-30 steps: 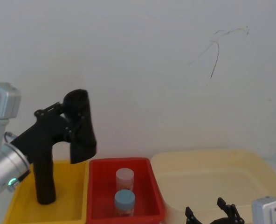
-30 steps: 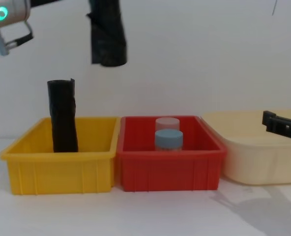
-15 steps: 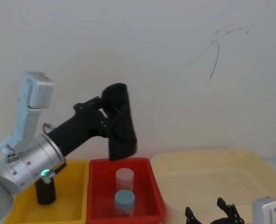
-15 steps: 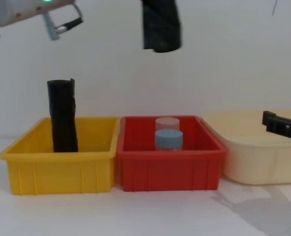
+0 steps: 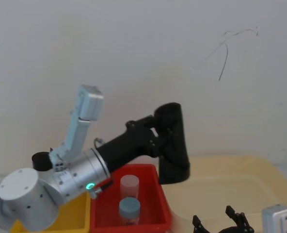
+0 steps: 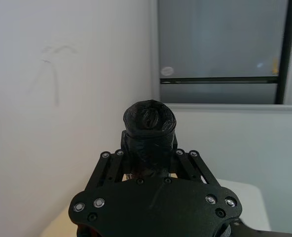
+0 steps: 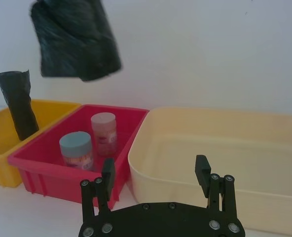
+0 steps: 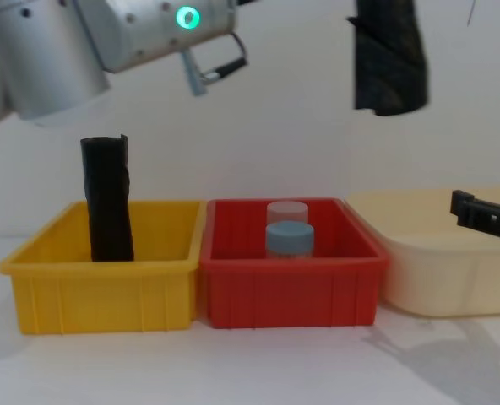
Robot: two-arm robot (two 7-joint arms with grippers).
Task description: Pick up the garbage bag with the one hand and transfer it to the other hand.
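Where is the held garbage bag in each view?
Head view: garbage bag right of centre, above red bin's far right corner.
Left wrist view: garbage bag at centre, end-on, between the jaws.
Right wrist view: garbage bag top left.
Chest view: garbage bag top right.
Shared landmark: red bin.

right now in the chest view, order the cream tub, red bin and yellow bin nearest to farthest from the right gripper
1. cream tub, on the right, next to the right gripper.
2. red bin, in the middle.
3. yellow bin, far left.
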